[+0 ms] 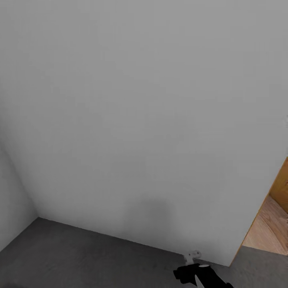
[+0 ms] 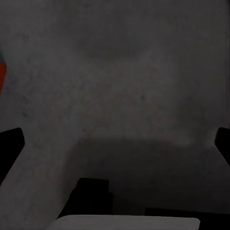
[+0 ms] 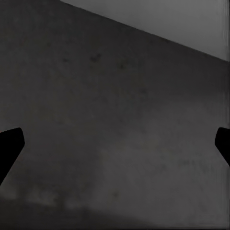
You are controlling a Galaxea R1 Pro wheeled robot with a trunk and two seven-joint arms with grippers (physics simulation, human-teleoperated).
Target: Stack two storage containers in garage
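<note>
I am in the garage, facing a plain white wall (image 1: pixel 132 120) that meets the speckled dark grey concrete floor (image 1: pixel 80 256). My left gripper (image 2: pixel 115 143) hangs open over the bare floor (image 2: pixel 120 96), its black fingertips (image 2: pixel 10 143) spread wide with nothing between them. At the edge of that view there is a thin red-orange sliver (image 2: pixel 1 76), too small to tell whether it is a storage container. My right gripper (image 3: pixel 115 143) is also open and empty over the floor (image 3: pixel 96 120), close to the wall base (image 3: pixel 191 24).
A black part of my arm (image 1: pixel 202 276) shows low in the head view. A doorway with an orange frame (image 1: pixel 260 216) opens onto light wood flooring (image 1: pixel 272 228) at the right. A room corner (image 1: pixel 24 200) lies at the left. A pale part of my body (image 2: pixel 124 223) is below the left gripper.
</note>
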